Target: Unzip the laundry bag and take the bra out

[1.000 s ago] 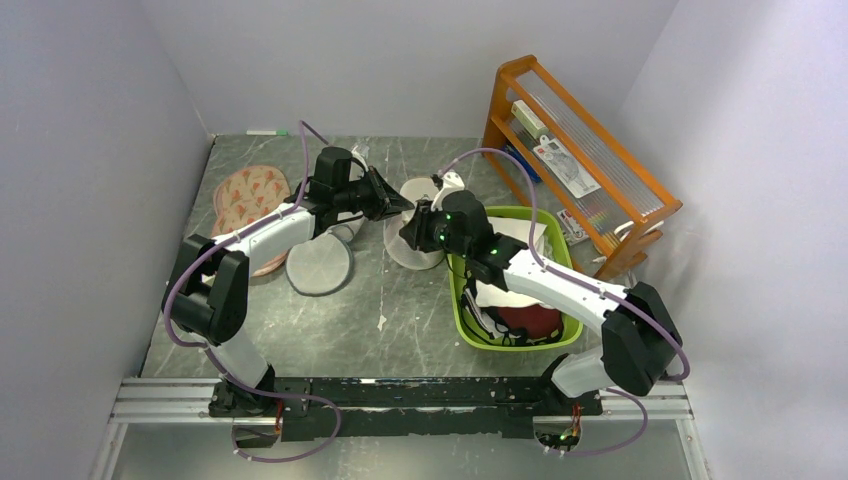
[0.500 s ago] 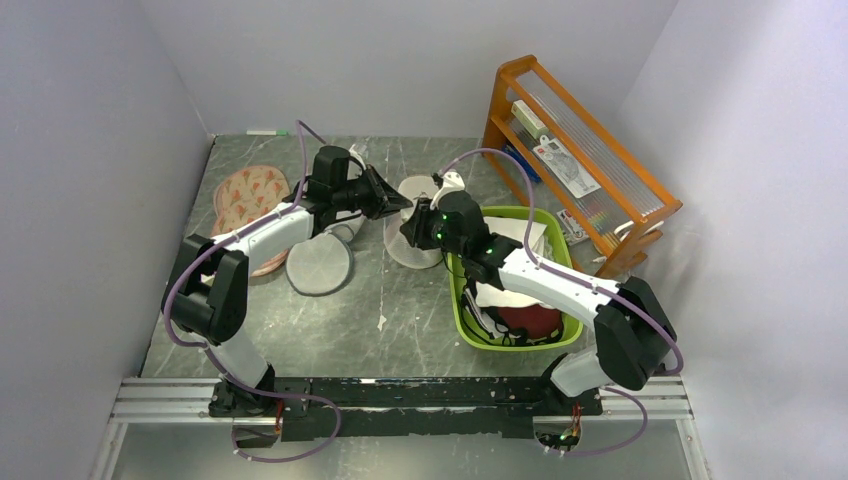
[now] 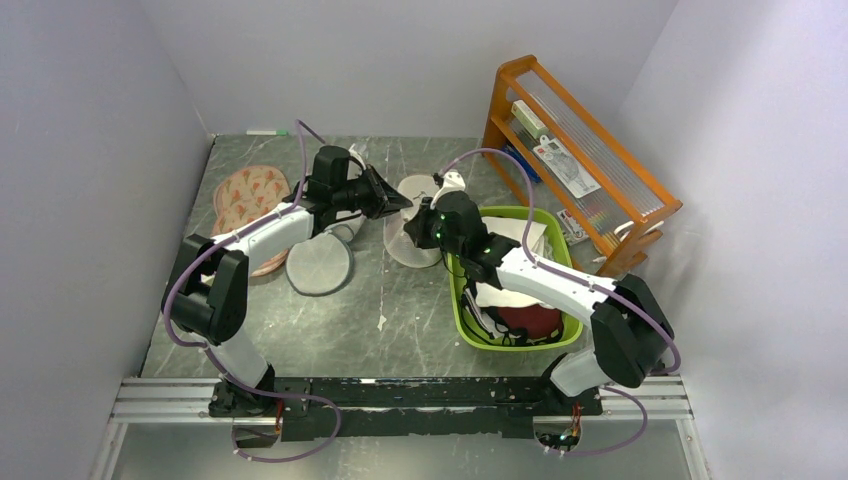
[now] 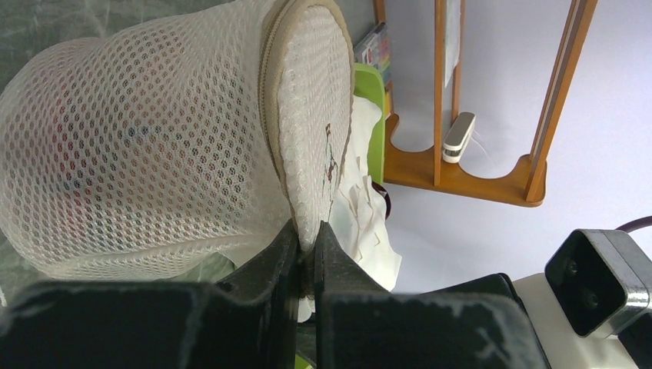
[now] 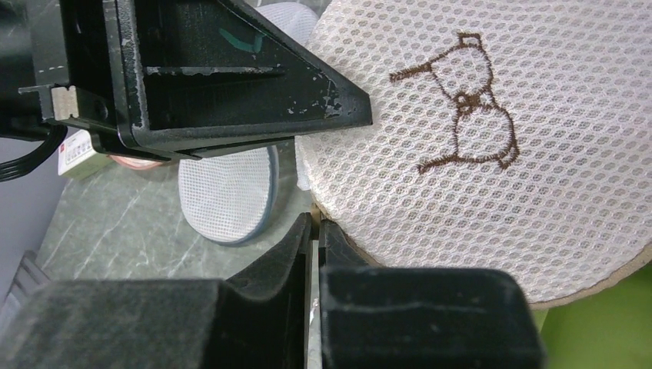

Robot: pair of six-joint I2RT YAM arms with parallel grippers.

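Observation:
The laundry bag (image 3: 400, 248), cream mesh with a tan zip rim, hangs lifted between both arms mid-table. My left gripper (image 3: 400, 207) (image 4: 307, 234) is shut on its lower rim. In the left wrist view the bag (image 4: 154, 146) bulges to the left. A red blur inside it is the bra (image 4: 84, 131). In the right wrist view, the bag's face (image 5: 553, 177) carries a brown spectacles-like mark (image 5: 461, 108). My right gripper (image 3: 412, 232) (image 5: 315, 224) is shut at the tan zip edge, with a thin bit of zip between its tips.
A green bin (image 3: 462, 310) beside the right arm holds white cloth and a dark maroon cloth (image 3: 528, 320). An orange wooden rack (image 3: 590, 130) stands at the back right. A white mesh bag with grey disc (image 3: 320, 265) and a pink patterned bag (image 3: 250, 195) lie left.
My right gripper's jaws have closed at the bag's zip edge, and that arm has crept slightly toward the bag. The left gripper keeps its hold, unmoved.

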